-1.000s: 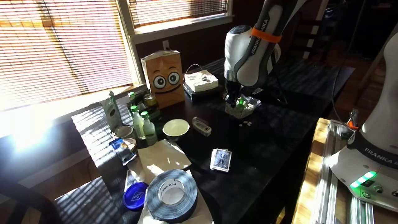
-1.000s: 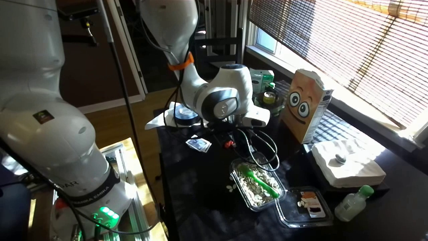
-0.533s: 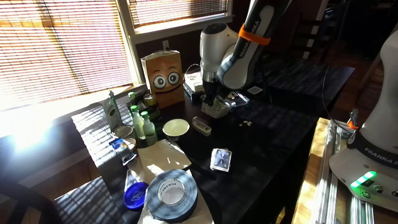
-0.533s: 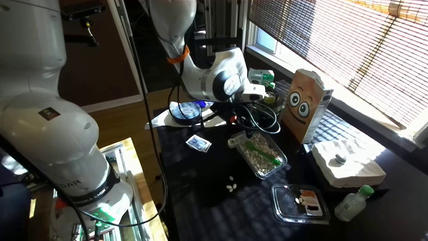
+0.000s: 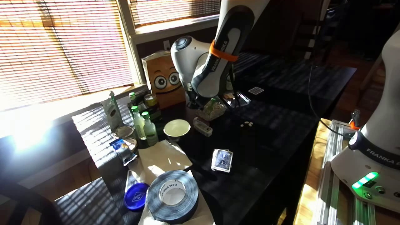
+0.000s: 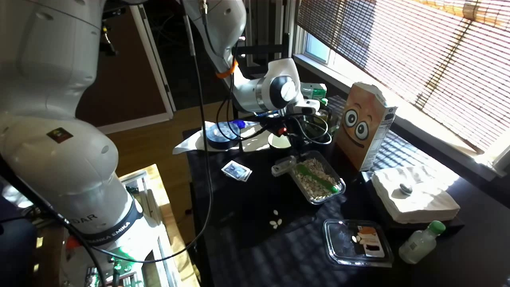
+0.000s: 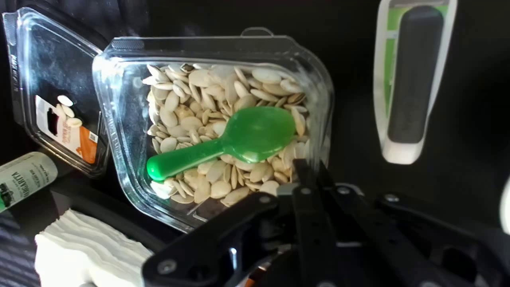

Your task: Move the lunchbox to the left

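Observation:
The lunchbox is a clear plastic tray of pale seeds with a green spoon (image 7: 259,133) lying in it. It shows in the wrist view (image 7: 113,87) and in both exterior views (image 5: 212,113) (image 6: 318,201). My gripper (image 7: 312,162) is shut on one side wall of the lunchbox, with one finger inside over the seeds and one outside. It also shows in both exterior views (image 5: 193,105) (image 6: 297,146), partly hidden by the arm and cables. I cannot tell whether the lunchbox touches the table.
A white brush (image 6: 283,165) lies close beside the lunchbox; a pale bowl (image 5: 176,127) stands beyond it. The brown box with eyes (image 5: 168,79) and the white napkin stack (image 6: 414,195) stand toward the window. A clear lid (image 6: 350,255) and loose seeds (image 6: 275,219) lie behind.
My gripper and the lunchbox have moved together toward the brush and bowl, away from the loose seeds and clear lid. Over the last half second the lunchbox has shifted only a little.

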{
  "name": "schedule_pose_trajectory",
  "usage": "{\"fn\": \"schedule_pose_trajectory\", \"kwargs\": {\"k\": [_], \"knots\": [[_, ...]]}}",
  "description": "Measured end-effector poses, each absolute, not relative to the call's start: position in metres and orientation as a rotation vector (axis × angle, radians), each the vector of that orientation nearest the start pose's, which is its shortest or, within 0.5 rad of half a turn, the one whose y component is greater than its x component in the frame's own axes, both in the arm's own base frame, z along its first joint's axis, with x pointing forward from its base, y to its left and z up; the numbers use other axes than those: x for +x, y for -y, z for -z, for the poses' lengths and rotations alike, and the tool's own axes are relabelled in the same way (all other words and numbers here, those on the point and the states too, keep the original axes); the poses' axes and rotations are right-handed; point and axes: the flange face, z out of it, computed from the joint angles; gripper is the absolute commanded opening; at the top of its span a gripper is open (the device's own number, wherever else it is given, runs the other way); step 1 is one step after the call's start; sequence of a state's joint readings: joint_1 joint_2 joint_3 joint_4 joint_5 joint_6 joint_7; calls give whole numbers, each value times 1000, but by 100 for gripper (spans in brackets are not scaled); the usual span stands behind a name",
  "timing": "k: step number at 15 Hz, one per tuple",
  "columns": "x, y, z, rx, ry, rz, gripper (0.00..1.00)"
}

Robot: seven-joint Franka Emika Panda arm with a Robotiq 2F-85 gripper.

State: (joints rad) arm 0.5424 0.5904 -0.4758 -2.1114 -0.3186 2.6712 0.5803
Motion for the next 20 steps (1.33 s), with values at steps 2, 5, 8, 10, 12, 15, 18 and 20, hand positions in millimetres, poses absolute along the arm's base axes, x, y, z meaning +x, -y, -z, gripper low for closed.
{"fn": "schedule_pose_trajectory", "kwargs": {"k": [2, 5, 8, 10, 12, 15, 18, 20], "knots": [[588, -42, -155, -3537, -332, 212, 1], [606, -31, -151, -3563, -447, 216, 29], [618, -21, -151, -3544, -555, 233, 44], [623, -18, -153, -3521, -586, 242, 56], [625, -16, -159, -3497, -602, 259, 70], [627, -16, -181, -3440, -616, 335, 91], [611, -2, -204, -3410, -622, 376, 100], [590, 20, -212, -3343, -677, 409, 100]]}}
